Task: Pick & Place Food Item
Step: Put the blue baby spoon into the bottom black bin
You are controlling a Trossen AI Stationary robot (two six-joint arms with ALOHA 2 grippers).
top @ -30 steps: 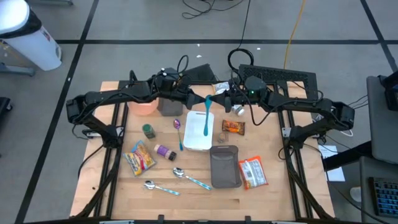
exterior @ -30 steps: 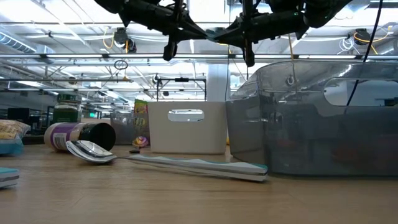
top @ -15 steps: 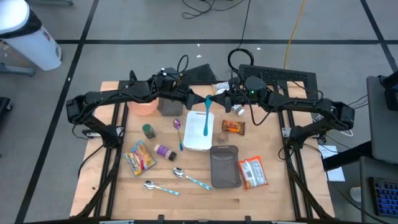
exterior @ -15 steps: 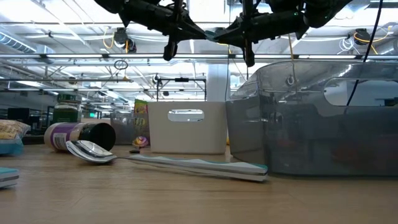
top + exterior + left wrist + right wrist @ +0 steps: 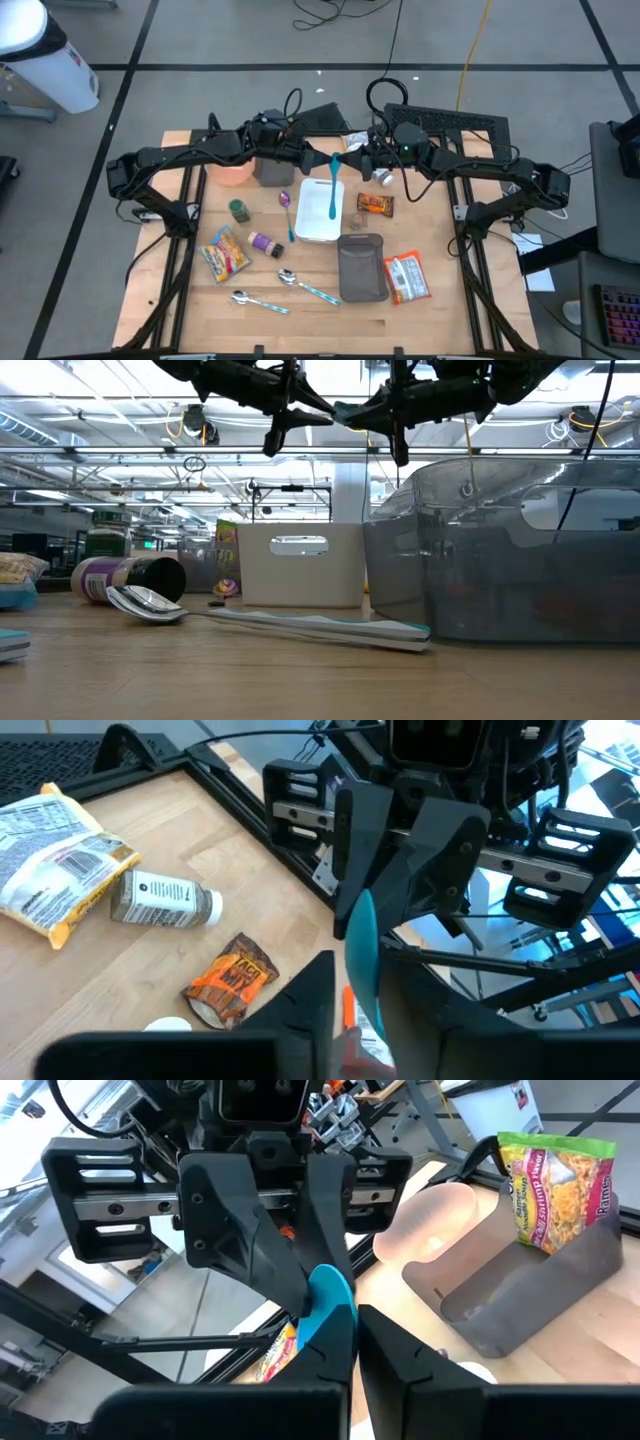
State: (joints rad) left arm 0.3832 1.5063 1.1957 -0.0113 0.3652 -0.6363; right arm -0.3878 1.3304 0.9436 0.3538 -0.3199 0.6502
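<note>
Left gripper (image 5: pixel 322 158) fingers now part off the teal spatula (image 5: pixel 332 187) | right gripper (image 5: pixel 345 160) fingers clamp its top end | spatula hangs above white container (image 5: pixel 321 210), bench middle | light, stiff, smooth plastic; grip handle end firmly

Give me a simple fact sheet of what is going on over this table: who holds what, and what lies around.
held item: teal spatula, above the white container
right gripper: shut on the spatula's end
left gripper: at the same end, fingers slightly apart
food packets: orange snack, red-and-white bag, yellow bag
cutlery: two spoons near the front edge
</note>
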